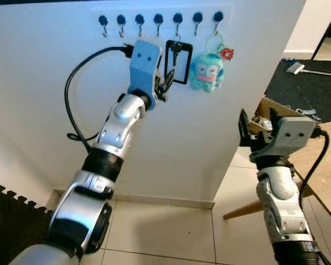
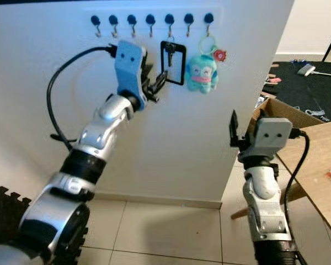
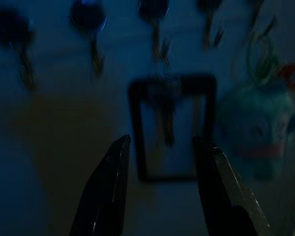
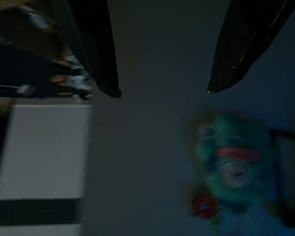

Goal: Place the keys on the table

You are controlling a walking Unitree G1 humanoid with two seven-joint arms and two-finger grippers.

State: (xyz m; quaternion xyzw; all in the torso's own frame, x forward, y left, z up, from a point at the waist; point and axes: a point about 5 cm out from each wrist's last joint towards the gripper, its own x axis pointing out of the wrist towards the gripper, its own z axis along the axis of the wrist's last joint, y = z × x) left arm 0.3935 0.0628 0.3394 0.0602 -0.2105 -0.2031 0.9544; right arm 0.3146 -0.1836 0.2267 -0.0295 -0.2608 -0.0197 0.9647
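White wall point(image 1: 38, 66), tiled floor point(image 1: 165, 232), wooden table point(image 2: 314, 160) at right.

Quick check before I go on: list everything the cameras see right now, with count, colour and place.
Hooks: seven, dark knobs, in a row high on the white wall.
Keys: one bunch, dark, hanging from the fifth hook, inside a black rectangular frame.
Plush toy: one, teal, with a red charm, hanging from the last hook on a green ring.
Table: one, wooden, on the robot's right.
Cardboard box: one, brown, open, behind the right arm.
Floor: pale tiles; a dark mat at lower left.
Left pincer: black fingers open, raised just in front of the keys.
Right pincer: black fingers open, held up lower, near the table's edge.
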